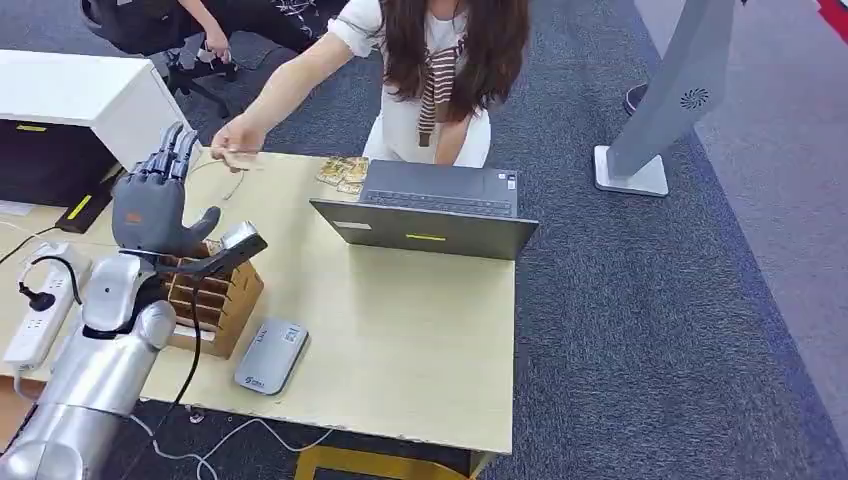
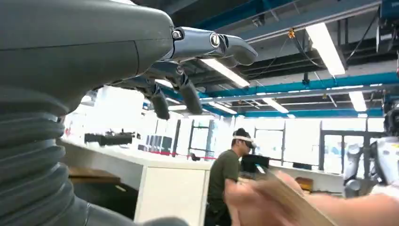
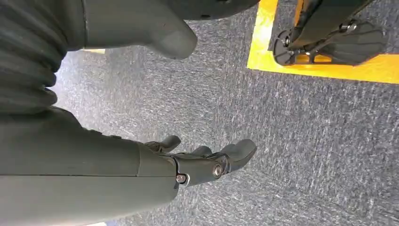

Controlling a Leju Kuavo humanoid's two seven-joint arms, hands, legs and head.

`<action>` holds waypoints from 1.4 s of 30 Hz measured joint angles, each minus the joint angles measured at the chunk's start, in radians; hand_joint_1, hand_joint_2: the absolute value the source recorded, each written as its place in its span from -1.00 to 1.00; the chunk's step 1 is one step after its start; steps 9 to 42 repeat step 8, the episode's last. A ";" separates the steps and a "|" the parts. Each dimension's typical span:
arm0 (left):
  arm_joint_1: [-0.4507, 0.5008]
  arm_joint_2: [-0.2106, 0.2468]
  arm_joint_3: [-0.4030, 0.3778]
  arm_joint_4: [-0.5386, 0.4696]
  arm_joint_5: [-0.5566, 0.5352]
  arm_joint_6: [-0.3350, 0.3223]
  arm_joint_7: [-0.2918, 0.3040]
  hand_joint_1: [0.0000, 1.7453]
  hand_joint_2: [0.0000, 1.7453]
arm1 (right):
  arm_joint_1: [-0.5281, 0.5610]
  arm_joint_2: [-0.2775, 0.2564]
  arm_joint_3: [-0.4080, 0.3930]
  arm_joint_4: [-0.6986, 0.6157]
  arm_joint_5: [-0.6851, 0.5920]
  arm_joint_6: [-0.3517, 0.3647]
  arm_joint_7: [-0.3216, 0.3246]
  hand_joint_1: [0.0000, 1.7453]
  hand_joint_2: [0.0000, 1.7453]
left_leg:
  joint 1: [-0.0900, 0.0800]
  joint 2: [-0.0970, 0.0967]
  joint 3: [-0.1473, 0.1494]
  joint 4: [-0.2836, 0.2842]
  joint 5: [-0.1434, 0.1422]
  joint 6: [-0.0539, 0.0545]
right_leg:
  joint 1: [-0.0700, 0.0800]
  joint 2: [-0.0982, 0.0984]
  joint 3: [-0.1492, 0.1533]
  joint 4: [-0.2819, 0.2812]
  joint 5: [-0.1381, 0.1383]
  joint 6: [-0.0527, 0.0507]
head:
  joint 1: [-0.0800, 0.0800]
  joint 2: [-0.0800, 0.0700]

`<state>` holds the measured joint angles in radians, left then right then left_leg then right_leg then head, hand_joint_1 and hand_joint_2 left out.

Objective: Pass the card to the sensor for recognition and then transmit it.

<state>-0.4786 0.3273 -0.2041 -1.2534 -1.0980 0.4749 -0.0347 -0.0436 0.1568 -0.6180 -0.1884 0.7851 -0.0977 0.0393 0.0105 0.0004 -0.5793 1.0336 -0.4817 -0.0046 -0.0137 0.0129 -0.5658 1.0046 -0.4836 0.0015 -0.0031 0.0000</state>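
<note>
— Fingers [image 1: 172, 150] of my left hand [image 1: 150, 205] reach forward, roughly level and close together, and they hold nothing. Do you want the whole table, from left to right?

— Yes, please. What is on the far left?

— A white power strip [image 1: 38, 312] lies at the table [image 1: 400, 340] edge. Just right of it my left hand is raised above a wooden box [image 1: 222, 300] with slots.

— And where is the card?

— Behind my hand, at the far edge, a person's hand [image 1: 232, 140] pinches a thin flat thing that I take for the card [image 1: 236, 152]. From my left wrist it is blurred, so I cannot be sure. It is near my fingertips but does not touch them.

— How will it handle?

— I judge it very light, thin, rather stiff and smooth, so it can slip. I would pinch it near one short edge, thumb against finger on the two flat faces, and leave the rest free for reading.

— Where is the sensor?

— A flat grey sensor [image 1: 270, 356] lies near the front edge, just right of the box. Farther back is a small pile of cards [image 1: 342, 172], touching or nearly touching the open laptop [image 1: 432, 212].

— And your right hand?

— My right hand [image 3: 197, 165] hangs over grey carpet [image 3: 306, 141]; its fingers are loose, a little bent, with nothing in them.
</note>
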 joint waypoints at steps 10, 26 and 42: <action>0.351 -0.032 0.138 -0.375 0.712 -0.086 -0.338 -1.00 1.00 | 0.008 0.002 -0.049 0.000 -0.081 -0.019 -0.054 -1.00 -1.00 | 0.000 0.011 0.004 -0.002 -0.005 -0.001 | 0.000 0.011 0.001 0.000 -0.002 -0.001 | 0.000 0.000; 0.351 -0.032 0.138 -0.375 0.712 -0.086 -0.338 -1.00 1.00 | 0.008 0.002 -0.049 0.000 -0.081 -0.019 -0.054 -1.00 -1.00 | 0.000 0.011 0.004 -0.002 -0.005 -0.001 | 0.000 0.011 0.001 0.000 -0.002 -0.001 | 0.000 0.000; 0.351 -0.032 0.138 -0.375 0.712 -0.086 -0.338 -1.00 1.00 | 0.008 0.002 -0.049 0.000 -0.081 -0.019 -0.054 -1.00 -1.00 | 0.000 0.011 0.004 -0.002 -0.005 -0.001 | 0.000 0.011 0.001 0.000 -0.002 -0.001 | 0.000 0.000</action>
